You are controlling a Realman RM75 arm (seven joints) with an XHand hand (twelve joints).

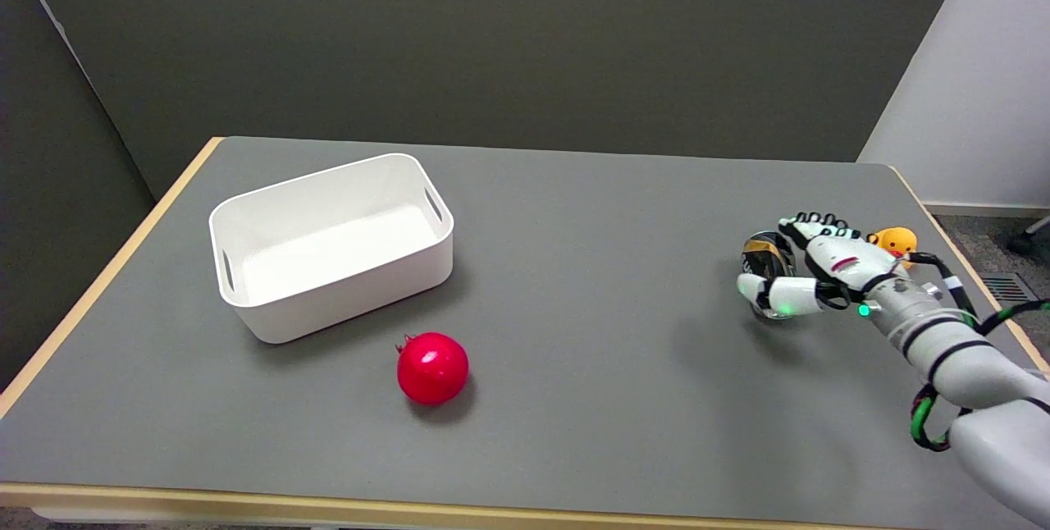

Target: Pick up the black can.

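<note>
Black can (764,255) at table's right, right hand (808,271) open at it

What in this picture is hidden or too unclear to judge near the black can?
- Head view: black can is mostly covered by the right hand; whether the fingers truly grip it, or whether it is lifted, cannot be told.
- Head view: orange toy is partly hidden behind the hand; its shape is unclear.

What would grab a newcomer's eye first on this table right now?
Probably the bright red pomegranate, alone near the table's front, and the white bin behind it to the left. On the far right, the right hand is open at the black can, with a small orange toy just behind it.
</note>
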